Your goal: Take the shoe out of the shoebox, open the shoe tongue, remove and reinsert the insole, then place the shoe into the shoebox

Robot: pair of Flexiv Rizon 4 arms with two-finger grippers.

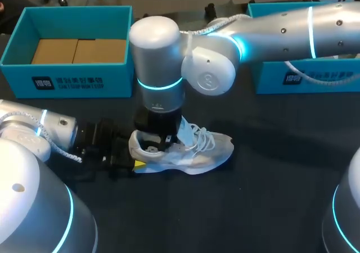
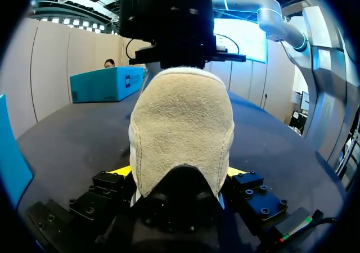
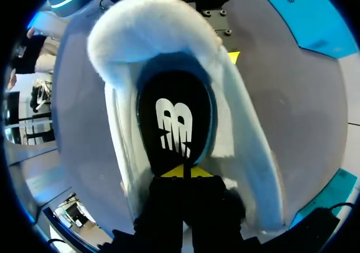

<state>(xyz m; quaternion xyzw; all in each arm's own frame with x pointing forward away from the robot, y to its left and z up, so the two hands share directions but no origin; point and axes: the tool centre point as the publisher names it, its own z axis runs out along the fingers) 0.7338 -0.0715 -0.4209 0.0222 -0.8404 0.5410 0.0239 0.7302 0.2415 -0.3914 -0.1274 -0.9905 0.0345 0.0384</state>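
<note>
Two sets of jaws engage the shoe [image 1: 194, 152]. The left jaws grip its heel [image 2: 183, 129], one yellow tip [image 2: 121, 170] at each side. The right jaws are closed, tips [image 3: 172, 172] together inside the shoe opening on the black insole [image 3: 174, 118]. The shoe stands sole-down on the dark bench [image 1: 264, 208], outside and near the open blue shoebox [image 1: 73, 74]
</note>
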